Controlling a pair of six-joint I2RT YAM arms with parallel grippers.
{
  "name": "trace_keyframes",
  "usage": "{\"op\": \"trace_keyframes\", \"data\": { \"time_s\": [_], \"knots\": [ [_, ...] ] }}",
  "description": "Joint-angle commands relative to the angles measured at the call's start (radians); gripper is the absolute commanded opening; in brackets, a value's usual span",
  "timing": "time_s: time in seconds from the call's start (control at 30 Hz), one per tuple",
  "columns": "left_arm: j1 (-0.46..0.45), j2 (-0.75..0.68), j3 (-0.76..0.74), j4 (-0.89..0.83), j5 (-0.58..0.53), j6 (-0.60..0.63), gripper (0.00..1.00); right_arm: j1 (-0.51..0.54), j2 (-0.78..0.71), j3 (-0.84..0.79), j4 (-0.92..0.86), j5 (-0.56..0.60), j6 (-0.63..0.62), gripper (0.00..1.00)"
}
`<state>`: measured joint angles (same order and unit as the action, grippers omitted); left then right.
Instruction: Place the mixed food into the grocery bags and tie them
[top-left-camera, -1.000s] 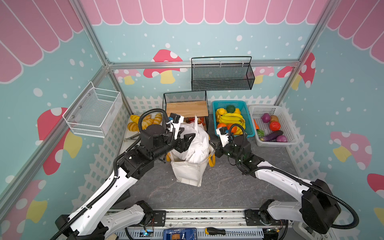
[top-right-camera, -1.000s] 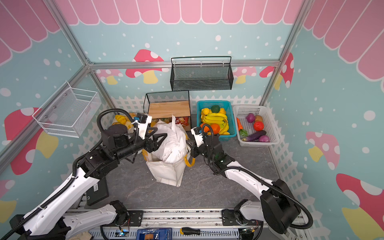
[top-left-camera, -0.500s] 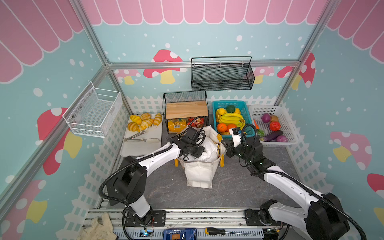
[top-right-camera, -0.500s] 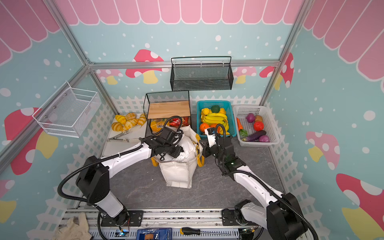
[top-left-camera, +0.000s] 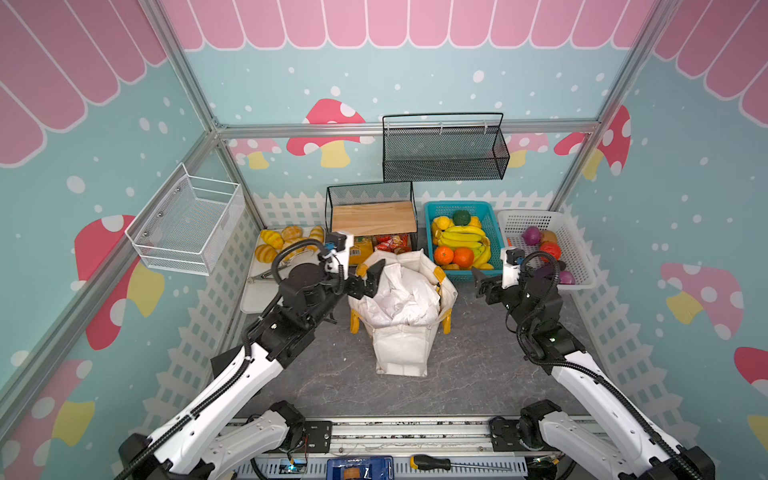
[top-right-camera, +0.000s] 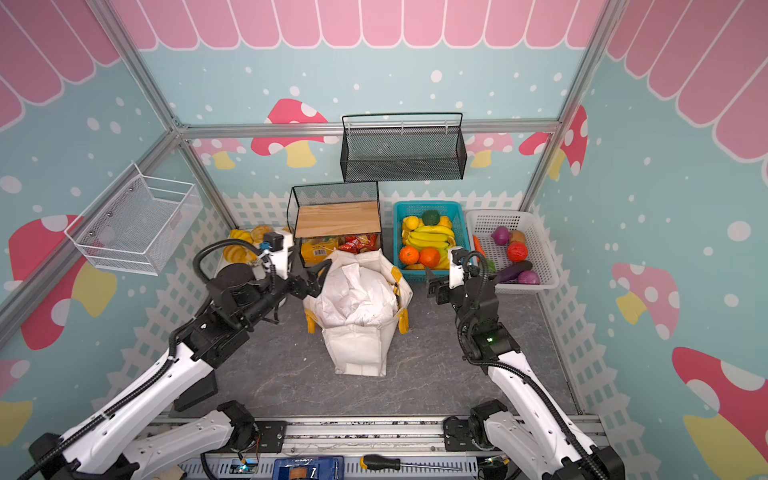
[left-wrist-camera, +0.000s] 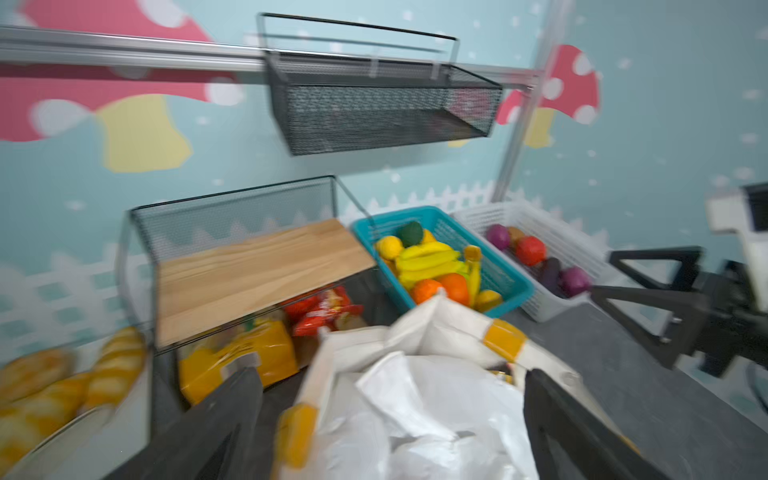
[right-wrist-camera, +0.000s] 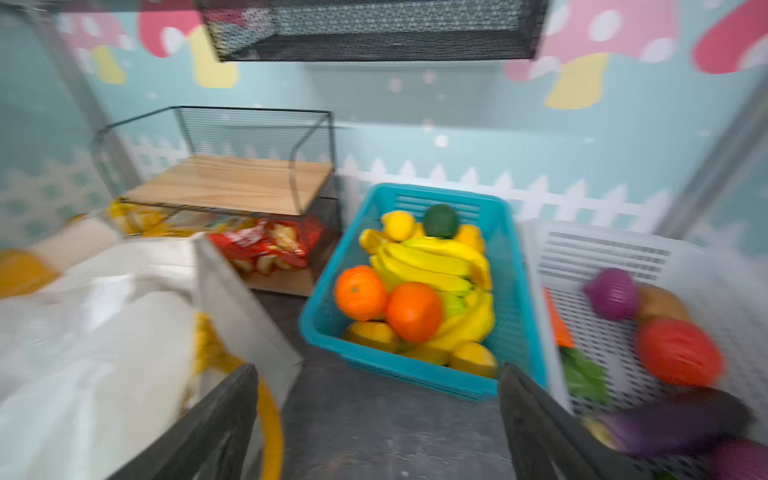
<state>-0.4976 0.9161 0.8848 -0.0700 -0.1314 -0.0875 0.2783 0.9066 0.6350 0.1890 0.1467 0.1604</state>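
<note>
Canvas tote (top-left-camera: 401, 347) stood on the counter (top-left-camera: 478, 374), white plastic bag (top-left-camera: 401, 291) bulging inside — left tool (top-left-camera: 370, 278) spread beside its left rim, right tool (top-left-camera: 482, 286) spread further right, both empty; a snagged handle (top-left-camera: 354, 324) could topple it.

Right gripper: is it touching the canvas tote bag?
Apart. In a top view, grey tabletop shows between the right gripper and the canvas tote.

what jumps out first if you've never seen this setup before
The cream canvas tote standing in the middle, stuffed with a crinkly white plastic bag, grabs the eye first. The left gripper and right gripper flank it, fingers spread open. Behind, a teal basket of bananas and oranges sits beside a white basket of toy vegetables.
</note>
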Motion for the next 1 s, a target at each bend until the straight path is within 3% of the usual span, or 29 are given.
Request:
{"op": "trace_keyframes", "data": {
  "time_s": [0.0, 0.07, 0.13, 0.27, 0.33, 0.37, 0.43, 0.57, 0.63, 0.7, 0.73, 0.8, 0.87, 0.9, 0.97],
  "knots": [
    [0.161, -0.019, -0.190, 0.045, -0.280, -0.074, 1.00, -0.049, 0.043, -0.133, 0.129, 0.261, -0.078, 0.96],
    [0.258, -0.019, -0.305, 0.135, -0.348, -0.066, 1.00, -0.084, 0.101, -0.229, 0.322, 0.278, -0.114, 0.98],
    [0.340, 0.019, -0.394, 0.266, -0.343, -0.022, 1.00, -0.132, 0.183, -0.288, 0.474, 0.236, -0.127, 0.99],
    [0.478, 0.211, -0.508, 0.593, -0.090, 0.030, 1.00, -0.227, 0.396, -0.369, 0.788, 0.076, -0.178, 1.00],
    [0.497, 0.296, -0.546, 0.778, -0.012, 0.004, 1.00, -0.243, 0.463, -0.404, 0.913, 0.069, -0.196, 1.00],
    [0.498, 0.357, -0.561, 0.878, 0.007, 0.016, 1.00, -0.256, 0.461, -0.372, 0.834, 0.032, -0.173, 1.00],
    [0.513, 0.429, -0.495, 0.778, 0.034, 0.007, 1.00, -0.299, 0.484, -0.382, 0.909, -0.057, -0.122, 0.99],
    [0.511, 0.639, -0.525, 1.042, 0.082, 0.026, 1.00, -0.346, 0.633, -0.511, 1.304, -0.172, -0.112, 1.00],
    [0.507, 0.598, -0.479, 0.881, 0.072, 0.026, 1.00, -0.342, 0.589, -0.501, 1.207, -0.088, -0.091, 1.00],
    [0.496, 0.624, -0.492, 0.961, 0.042, 0.033, 1.00, -0.334, 0.619, -0.533, 1.318, -0.106, -0.104, 1.00],
    [0.496, 0.602, -0.478, 0.890, 0.044, 0.029, 1.00, -0.334, 0.606, -0.534, 1.294, -0.110, -0.109, 1.00],
    [0.495, 0.628, -0.495, 0.972, 0.036, 0.035, 1.00, -0.334, 0.615, -0.525, 1.298, -0.118, -0.115, 0.99],
    [0.492, 0.614, -0.482, 0.911, 0.032, 0.035, 1.00, -0.329, 0.608, -0.526, 1.291, -0.157, -0.133, 1.00],
    [0.489, 0.629, -0.493, 0.968, 0.023, 0.038, 1.00, -0.320, 0.618, -0.507, 1.274, -0.174, -0.155, 1.00],
    [0.488, 0.608, -0.481, 0.903, 0.023, 0.036, 1.00, -0.283, 0.617, -0.432, 1.129, -0.148, -0.188, 1.00]
  ]
}}
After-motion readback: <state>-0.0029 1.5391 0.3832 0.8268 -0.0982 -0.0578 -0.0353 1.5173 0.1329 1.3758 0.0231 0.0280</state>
